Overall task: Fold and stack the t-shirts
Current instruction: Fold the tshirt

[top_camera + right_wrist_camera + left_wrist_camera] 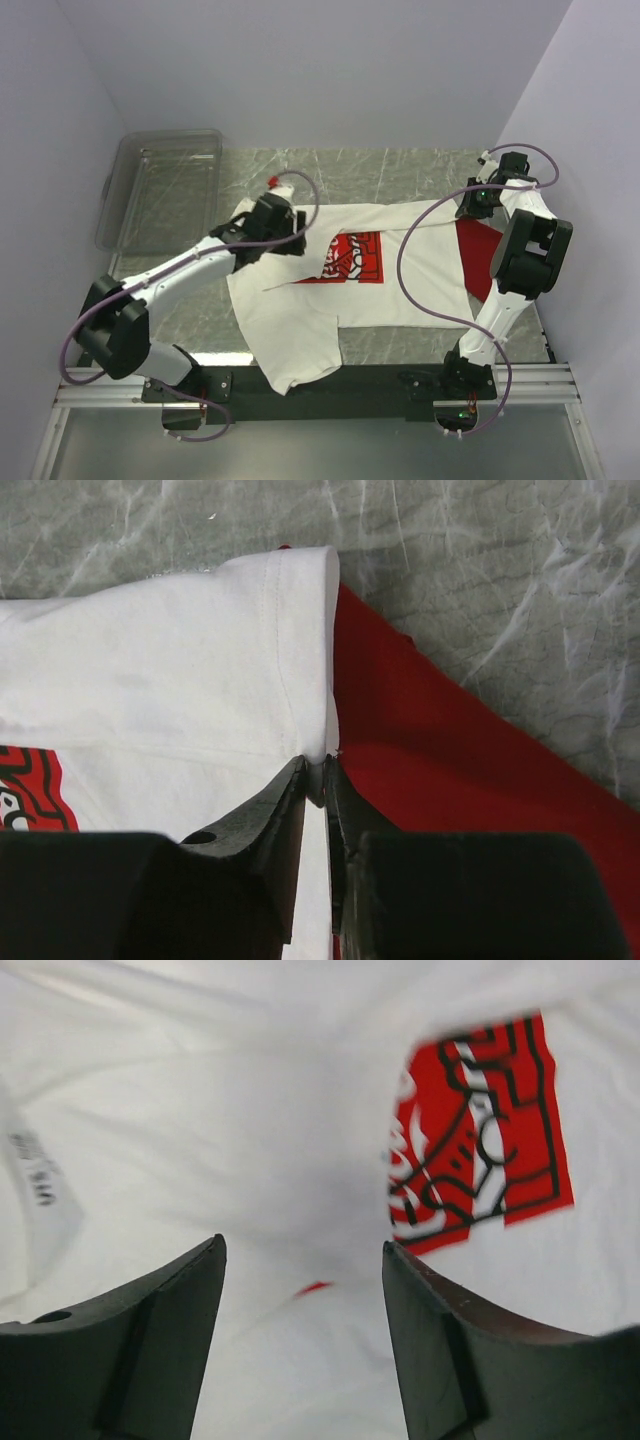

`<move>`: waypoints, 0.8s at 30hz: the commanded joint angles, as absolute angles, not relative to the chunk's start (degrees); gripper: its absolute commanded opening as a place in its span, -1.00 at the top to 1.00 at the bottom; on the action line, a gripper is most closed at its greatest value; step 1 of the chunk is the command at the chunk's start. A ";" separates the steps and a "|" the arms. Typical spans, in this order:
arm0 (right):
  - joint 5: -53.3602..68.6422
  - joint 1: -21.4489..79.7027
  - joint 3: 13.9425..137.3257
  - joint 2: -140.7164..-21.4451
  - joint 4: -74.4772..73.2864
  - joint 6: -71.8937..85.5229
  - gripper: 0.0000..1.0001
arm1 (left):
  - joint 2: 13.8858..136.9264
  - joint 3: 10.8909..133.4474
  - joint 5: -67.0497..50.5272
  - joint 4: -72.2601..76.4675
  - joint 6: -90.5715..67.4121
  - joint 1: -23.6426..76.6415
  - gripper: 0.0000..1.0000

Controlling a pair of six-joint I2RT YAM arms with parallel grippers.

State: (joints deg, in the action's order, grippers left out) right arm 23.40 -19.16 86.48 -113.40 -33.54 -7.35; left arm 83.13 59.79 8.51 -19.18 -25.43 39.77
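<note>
Left gripper (300, 1250) hovers with its jaws spread wide and nothing between them. It is directly above the white t-shirt (250, 1110). The shirt's red square print (480, 1130) lies just beyond the tips, off to one side.

Right gripper (322, 770) has its jaws drawn almost together, and the tips pinch a folded edge of the white t-shirt. The red t-shirt (450, 760) lies flat against the outer side of that edge.

Seen from above, the white t-shirt spreads across the marbled table (400, 165) between the two arms, one end reaching the near edge. A clear plastic bin (160, 190) sits at the far left corner, close beside the white t-shirt.
</note>
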 commanded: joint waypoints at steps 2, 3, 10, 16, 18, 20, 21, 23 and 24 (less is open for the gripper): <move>23.99 -19.69 88.68 -111.36 -32.69 -8.00 0.59 | 82.52 61.95 7.12 -15.82 -28.38 28.32 -0.36; 24.17 -19.60 88.59 -111.44 -32.52 -7.91 0.59 | 84.62 62.57 5.73 -15.39 -29.00 26.47 -0.33; 24.87 -19.07 88.59 -111.62 -32.43 -7.47 0.59 | 100.97 75.22 10.00 -17.49 -33.13 16.62 -0.11; 25.31 -18.90 88.50 -111.88 -32.34 -7.21 0.59 | 111.87 86.11 13.70 -20.82 -34.28 13.63 -0.10; 25.49 -18.81 88.42 -111.80 -32.25 -7.12 0.59 | 114.16 87.44 14.15 -21.18 -34.02 13.45 -0.08; 25.75 -18.81 88.51 -111.97 -32.17 -7.12 0.59 | 116.00 89.12 14.41 -21.71 -33.84 13.18 -0.06; 25.84 -18.72 88.51 -111.97 -32.17 -7.03 0.59 | 116.45 89.64 14.33 -22.32 -33.66 13.10 -0.02; 25.93 -18.72 88.51 -112.06 -32.17 -7.03 0.59 | 117.24 90.18 14.15 -22.50 -33.57 13.10 0.05; 25.93 -18.72 88.51 -111.97 -32.17 -7.03 0.59 | 117.42 90.09 13.98 -22.24 -33.57 13.10 0.09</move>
State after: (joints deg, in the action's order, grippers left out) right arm 25.08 -19.09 86.48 -113.40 -33.45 -7.27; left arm 116.97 87.42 12.99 -21.71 -32.88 12.99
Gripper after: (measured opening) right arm 0.206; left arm 0.472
